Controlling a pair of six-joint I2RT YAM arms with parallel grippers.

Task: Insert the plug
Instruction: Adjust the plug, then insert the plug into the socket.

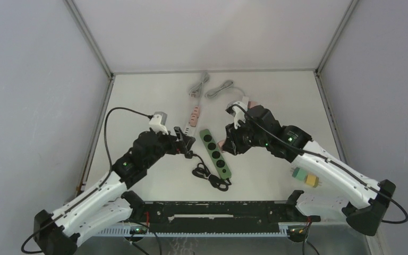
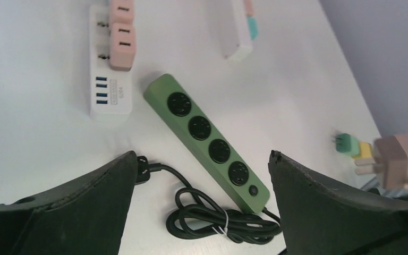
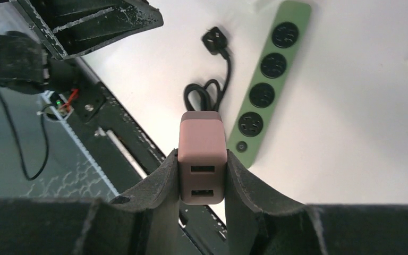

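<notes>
A green power strip with several round sockets lies mid-table, its black cord coiled at the near end. It also shows in the left wrist view and the right wrist view. My right gripper hovers just right of the strip, shut on a pink USB charger plug whose two USB ports face the camera. The plug shows at the right edge of the left wrist view. My left gripper is open and empty, just left of the strip, with its fingers spread above the cord.
A white power strip with pink adapters lies behind the green one. Grey cables lie at the back. A second white strip end lies beyond. Green and yellow adapters sit at the right. The cord's black plug lies loose.
</notes>
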